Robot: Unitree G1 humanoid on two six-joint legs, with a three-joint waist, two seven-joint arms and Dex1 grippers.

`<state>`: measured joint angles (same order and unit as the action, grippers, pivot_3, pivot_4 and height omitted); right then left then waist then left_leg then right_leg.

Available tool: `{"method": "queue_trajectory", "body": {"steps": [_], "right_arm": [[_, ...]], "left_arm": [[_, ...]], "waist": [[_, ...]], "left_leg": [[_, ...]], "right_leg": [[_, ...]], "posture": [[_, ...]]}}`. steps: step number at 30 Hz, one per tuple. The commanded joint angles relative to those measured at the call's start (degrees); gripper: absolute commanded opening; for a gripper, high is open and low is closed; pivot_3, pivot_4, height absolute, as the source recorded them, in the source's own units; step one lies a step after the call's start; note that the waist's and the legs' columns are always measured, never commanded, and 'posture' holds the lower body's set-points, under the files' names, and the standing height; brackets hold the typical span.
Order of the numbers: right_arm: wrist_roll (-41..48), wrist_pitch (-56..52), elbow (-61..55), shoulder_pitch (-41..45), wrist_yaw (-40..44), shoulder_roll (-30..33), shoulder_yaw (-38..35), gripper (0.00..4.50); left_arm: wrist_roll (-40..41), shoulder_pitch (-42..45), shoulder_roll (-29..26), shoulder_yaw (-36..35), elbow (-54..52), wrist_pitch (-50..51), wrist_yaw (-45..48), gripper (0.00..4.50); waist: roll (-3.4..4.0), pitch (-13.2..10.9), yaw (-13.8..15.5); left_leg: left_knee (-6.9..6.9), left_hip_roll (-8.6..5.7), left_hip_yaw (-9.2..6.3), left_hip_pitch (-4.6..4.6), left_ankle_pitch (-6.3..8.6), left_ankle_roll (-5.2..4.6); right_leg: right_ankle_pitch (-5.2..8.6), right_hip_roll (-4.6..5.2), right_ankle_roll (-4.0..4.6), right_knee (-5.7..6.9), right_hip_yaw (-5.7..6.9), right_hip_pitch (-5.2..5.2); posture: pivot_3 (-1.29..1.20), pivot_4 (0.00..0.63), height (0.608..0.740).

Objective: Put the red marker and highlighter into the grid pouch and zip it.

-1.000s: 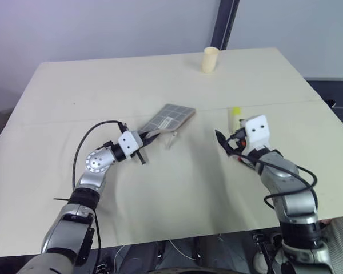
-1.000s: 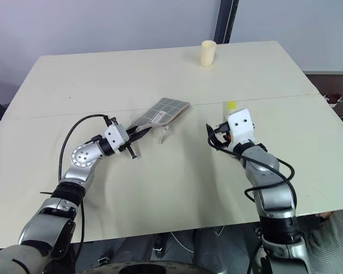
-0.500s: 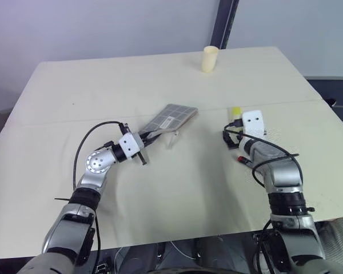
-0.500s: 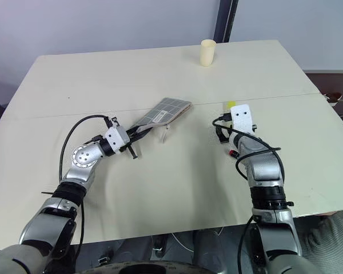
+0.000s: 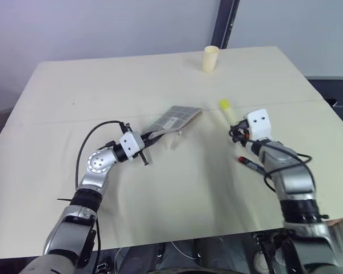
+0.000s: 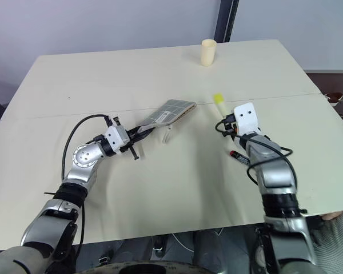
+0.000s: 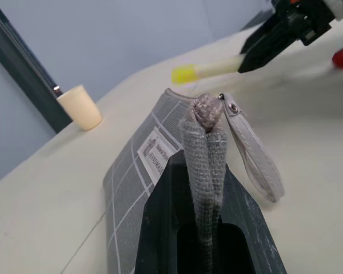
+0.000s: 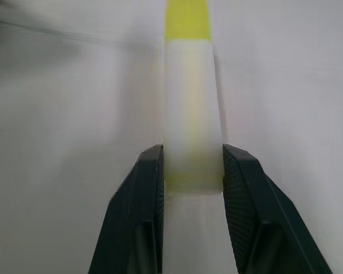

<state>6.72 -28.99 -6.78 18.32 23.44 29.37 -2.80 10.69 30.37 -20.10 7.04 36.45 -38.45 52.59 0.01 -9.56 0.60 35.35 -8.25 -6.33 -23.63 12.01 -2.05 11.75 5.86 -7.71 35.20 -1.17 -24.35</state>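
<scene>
On the tabletop's (image 5: 74, 85) left half I see my left gripper (image 5: 151, 136) clamped on the grid pouch's (image 5: 177, 117) end, pouch tilted up. Further right, my right gripper (image 8: 188, 171) pinches the highlighter (image 5: 227, 109); the red marker (image 5: 251, 164) lies beside that arm.

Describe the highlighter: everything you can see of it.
The highlighter is a short, stubby pen of pale-yellow plastic with a brighter yellow-green cap at its far end. The right gripper has its jaws closed on the barrel's rear end, one on each side. It is held off the table, cap pointing away from the gripper towards the pouch, which it does not touch.
</scene>
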Motion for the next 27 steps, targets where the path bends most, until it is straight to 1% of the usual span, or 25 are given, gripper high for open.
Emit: {"method": "queue_trajectory", "body": {"steps": [1, 3, 6, 12, 14, 18, 27], "right_arm": [[3.9, 8.2, -9.2, -5.2, 11.5, 5.2, 0.1, 0.84], [3.9, 10.6, -10.4, -7.4, 14.8, 8.1, -0.4, 0.84], [3.1, 12.4, -10.5, -9.2, 17.4, 11.0, -0.4, 0.84], [2.0, 13.1, -9.7, -9.0, 17.7, 11.8, 0.0, 0.84], [2.7, 12.4, -10.0, -9.3, 17.1, 11.2, -0.9, 0.84], [5.5, 12.2, -11.4, -12.3, 18.9, 12.5, -4.8, 0.84], [8.6, 10.5, -14.6, -17.4, 20.4, 12.5, -7.1, 0.84]], "left_arm": [[5.1, 2.2, -1.2, -1.9, -1.7, 1.3, 6.5, 0.0], [6.8, 3.0, -1.5, -2.2, -1.6, 2.0, 9.5, 0.0], [7.8, 3.7, -1.2, -2.5, -1.2, 2.1, 12.6, 0.0], [8.6, 3.9, -0.6, -2.7, -1.9, 2.2, 16.3, 0.0], [7.8, 4.1, -0.4, -2.9, -1.4, 1.8, 16.0, 0.0], [7.0, 4.5, -0.7, -3.6, -0.2, 1.0, 14.9, 0.0], [4.9, 3.7, -0.4, -3.6, 0.6, -1.0, 12.8, 0.0]], "waist": [[-0.02, 0.0, 0.0], [-0.02, 0.0, -0.1], [-0.03, 0.0, -0.1], [-0.04, 0.0, 0.1], [-0.04, 0.0, 0.1], [-0.05, 0.0, 0.3], [-0.05, 0.0, 0.1]], "left_leg": [[0.0, 0.0, -0.02, 0.0, 0.0, 0.0], [0.01, 0.03, -0.02, 0.0, 0.0, 0.0], [0.16, 0.04, -0.01, 0.01, 0.05, 0.1], [0.31, 0.08, -0.02, 0.01, 0.05, 0.11], [0.31, 0.07, -0.03, 0.01, 0.06, 0.1], [0.3, 0.07, -0.04, -0.1, 0.06, 0.1], [0.33, 0.08, -0.05, -0.15, 0.06, 0.1]], "right_leg": [[0.0, 0.0, 0.0, 0.0, 0.02, 0.02], [0.01, 0.0, -0.01, 0.0, 0.03, 0.04], [0.01, -0.01, 0.0, 0.0, 0.03, 0.12], [0.1, 0.02, 0.15, 0.0, 0.02, 0.21], [0.08, 0.02, 0.12, 0.0, 0.02, 0.15], [0.03, 0.02, 0.02, -0.01, 0.02, 0.1], [0.02, 0.02, 0.01, 0.0, 0.01, 0.08]], "posture": [[0.0, 0.15, 0.738], [0.0, 0.15, 0.738], [0.0, 0.15, 0.738], [0.0, 0.15, 0.738], [0.0, 0.15, 0.738], [0.0, 0.15, 0.738], [0.0, 0.15, 0.738]]}}
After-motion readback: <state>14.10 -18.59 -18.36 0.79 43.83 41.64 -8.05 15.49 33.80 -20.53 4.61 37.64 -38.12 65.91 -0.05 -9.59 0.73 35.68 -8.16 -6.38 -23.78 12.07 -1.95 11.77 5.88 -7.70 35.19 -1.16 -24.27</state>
